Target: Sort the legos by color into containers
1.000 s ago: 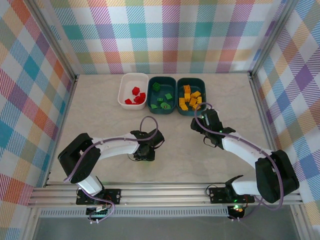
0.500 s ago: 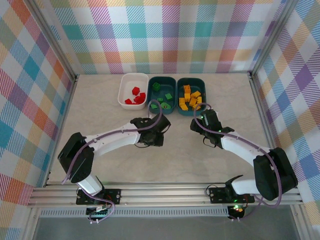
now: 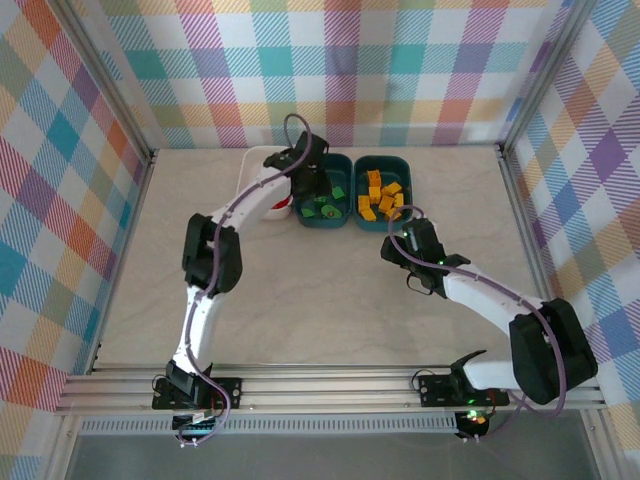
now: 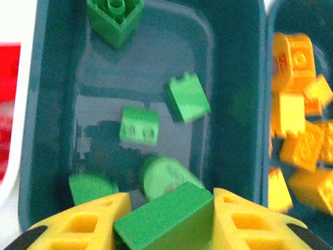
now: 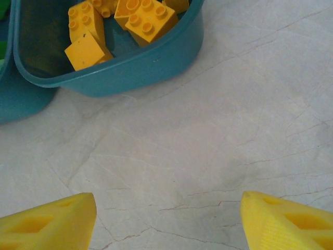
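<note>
My left gripper (image 3: 308, 182) hangs over the middle dark teal tub (image 3: 326, 223), shut on a green lego (image 4: 167, 217) that sits tilted between its yellow fingers (image 4: 83, 224). Below it, several green legos (image 4: 139, 126) lie inside that tub (image 4: 234, 104). The right teal tub (image 3: 382, 158) holds several yellow-orange legos (image 3: 378, 195). The white tub (image 3: 250, 166) at the left holds red legos (image 3: 283, 205), partly hidden by the arm. My right gripper (image 3: 393, 246) stands open low over bare table (image 5: 169, 219), just in front of the orange legos' tub (image 5: 140, 67).
The three tubs stand side by side at the back of the marble table (image 3: 200, 260). Plaid walls (image 3: 60, 180) close in the back and both sides. The left arm (image 3: 205, 250) stretches from its base up across the left half of the table.
My left arm has swung from the middle of the table to the back, carrying the green lego over the middle teal tub. The right arm has barely moved.
</note>
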Motion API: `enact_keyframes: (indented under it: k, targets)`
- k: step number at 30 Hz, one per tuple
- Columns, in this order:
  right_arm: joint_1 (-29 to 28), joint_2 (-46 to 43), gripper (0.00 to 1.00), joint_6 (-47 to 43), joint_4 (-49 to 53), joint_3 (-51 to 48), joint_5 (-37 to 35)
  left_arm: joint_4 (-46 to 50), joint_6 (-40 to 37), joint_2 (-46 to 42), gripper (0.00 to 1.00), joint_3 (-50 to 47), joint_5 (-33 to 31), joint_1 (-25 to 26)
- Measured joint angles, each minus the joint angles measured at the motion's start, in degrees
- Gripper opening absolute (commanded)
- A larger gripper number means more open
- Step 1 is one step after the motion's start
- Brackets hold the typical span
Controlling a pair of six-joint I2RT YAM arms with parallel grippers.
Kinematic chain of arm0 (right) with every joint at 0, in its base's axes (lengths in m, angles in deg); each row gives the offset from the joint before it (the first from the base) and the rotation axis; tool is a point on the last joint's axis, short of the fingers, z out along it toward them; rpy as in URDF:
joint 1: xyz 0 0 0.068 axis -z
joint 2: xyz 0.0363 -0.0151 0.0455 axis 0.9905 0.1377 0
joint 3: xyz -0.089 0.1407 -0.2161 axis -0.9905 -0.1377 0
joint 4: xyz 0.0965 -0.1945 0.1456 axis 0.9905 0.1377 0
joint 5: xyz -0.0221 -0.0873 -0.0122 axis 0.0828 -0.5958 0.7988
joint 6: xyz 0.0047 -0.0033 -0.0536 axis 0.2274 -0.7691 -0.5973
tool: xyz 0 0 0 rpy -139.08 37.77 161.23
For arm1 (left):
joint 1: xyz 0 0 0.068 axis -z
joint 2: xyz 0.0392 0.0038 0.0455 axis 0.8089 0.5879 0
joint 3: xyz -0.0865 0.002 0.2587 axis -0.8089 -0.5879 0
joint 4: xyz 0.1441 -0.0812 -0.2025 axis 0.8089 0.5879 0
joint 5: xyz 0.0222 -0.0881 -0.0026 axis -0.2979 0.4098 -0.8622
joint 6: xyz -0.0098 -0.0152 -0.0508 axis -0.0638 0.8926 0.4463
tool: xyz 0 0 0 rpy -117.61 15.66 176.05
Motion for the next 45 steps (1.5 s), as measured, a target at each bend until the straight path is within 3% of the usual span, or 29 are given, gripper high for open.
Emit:
enact_keyframes:
  k: [2, 6, 14, 19, 22, 25, 27, 30, 32, 36, 39, 42, 45]
  targets:
    - [0.00, -1.07, 0.74, -0.02, 0.00, 0.00, -0.07, 1.66, -0.02, 4.63, 0.37, 6.29, 0.74, -0.98]
    - [0.00, -3.13, 0.76, -0.04, 0.00, -0.04, -0.28, 3.93, -0.37, 8.55, 0.76, 10.82, 2.69, -1.55]
    - [0.00, -3.39, 0.77, -0.04, 0.02, -0.07, -0.26, 0.96, -2.99, 5.99, 0.91, 7.69, 8.96, -0.28]
    - [0.00, -3.13, 0.78, -0.04, 0.02, -0.07, -0.24, -7.17, -4.83, -10.29, 0.94, -11.89, 9.01, 3.02]
    - [0.00, -3.08, 0.77, -0.04, 0.00, -0.07, -0.17, -15.06, -5.62, -27.02, 1.00, -28.65, 6.95, 5.33]
    - [-1.55, -3.54, 0.84, -0.66, -0.26, -0.39, -2.84, -24.57, -5.73, -45.75, 1.00, -45.92, 4.52, 7.45]
    - [-7.48, -6.21, 1.00, -3.58, -2.73, -2.78, -8.81, -30.77, -5.20, -59.84, 1.00, -58.64, 1.20, 8.00]
    - [-17.42, -11.96, 1.00, -8.41, -9.11, -7.21, -13.38, -38.40, -4.24, -76.13, 1.00, -75.12, -5.73, 8.63]
    - [-18.97, -13.99, 1.00, -10.71, -15.13, -9.90, -14.91, -40.17, -3.50, -82.75, 1.00, -82.99, -11.87, 8.76]
    - [-18.62, -11.65, 1.00, -15.85, -24.55, -13.18, -16.31, -37.97, 1.88, -84.39, 1.00, -90.38, -25.22, 8.96]
    - [-18.62, -7.19, 1.00, -19.43, -22.32, -9.16, -16.28, -37.38, 2.43, -82.64, 1.00, -93.31, -32.02, 8.98]
    - [-18.62, -4.81, 1.00, -24.41, -19.71, -2.56, -15.26, -37.99, 1.14, -83.43, 1.00, -95.62, -38.80, 8.98]
    - [-18.60, -5.81, 1.00, -29.53, -20.13, 0.96, -14.95, -42.58, -5.16, -86.75, 1.00, -98.62, -43.60, 8.98]
